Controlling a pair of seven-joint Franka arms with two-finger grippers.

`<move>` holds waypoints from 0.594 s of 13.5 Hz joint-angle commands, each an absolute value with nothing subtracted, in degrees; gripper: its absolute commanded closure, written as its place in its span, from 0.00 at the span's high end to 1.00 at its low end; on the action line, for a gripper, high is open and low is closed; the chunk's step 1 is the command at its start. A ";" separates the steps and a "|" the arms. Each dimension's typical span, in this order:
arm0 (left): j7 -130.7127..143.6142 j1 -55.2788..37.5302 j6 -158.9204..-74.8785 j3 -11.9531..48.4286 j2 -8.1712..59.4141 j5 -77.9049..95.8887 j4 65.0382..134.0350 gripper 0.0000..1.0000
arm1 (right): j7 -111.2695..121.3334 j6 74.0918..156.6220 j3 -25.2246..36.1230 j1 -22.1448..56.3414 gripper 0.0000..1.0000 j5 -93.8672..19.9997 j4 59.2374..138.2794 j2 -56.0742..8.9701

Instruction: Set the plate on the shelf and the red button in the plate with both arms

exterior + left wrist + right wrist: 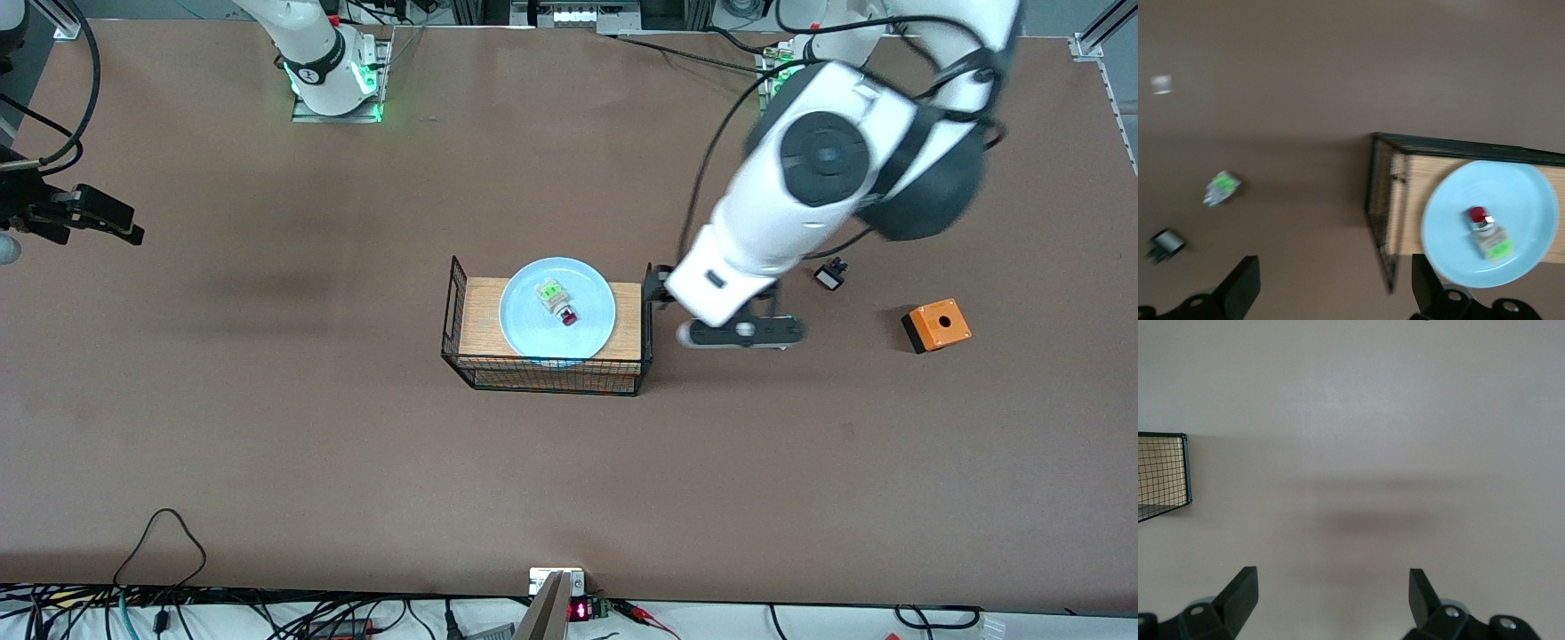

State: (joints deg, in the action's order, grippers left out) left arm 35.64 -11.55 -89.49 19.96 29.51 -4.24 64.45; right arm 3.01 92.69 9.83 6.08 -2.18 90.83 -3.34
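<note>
The light blue plate (533, 324) lies on a wooden board in a black wire basket (547, 373) mid-table. The red button (557, 300), white with a green label and a red cap, lies on the plate. Both also show in the left wrist view, the plate (1525, 193) and the button (1486, 230). My left gripper (693, 298) is open and empty, over the table beside the basket toward the left arm's end (1331, 290). My right gripper (120, 222) is open and empty over bare table at the right arm's end (1331, 607).
A small black part (831, 274) and an orange box with a hole (936, 324) lie toward the left arm's end. A white-and-green part (1221, 189) lies on the table near the black part (1165, 243). The basket's corner (1165, 477) shows in the right wrist view.
</note>
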 commanded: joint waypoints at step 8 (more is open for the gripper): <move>11.63 -1.15 -92.18 10.11 6.00 -4.57 89.80 1.00 | 1.93 92.72 9.76 7.73 1.00 -1.23 90.79 -3.25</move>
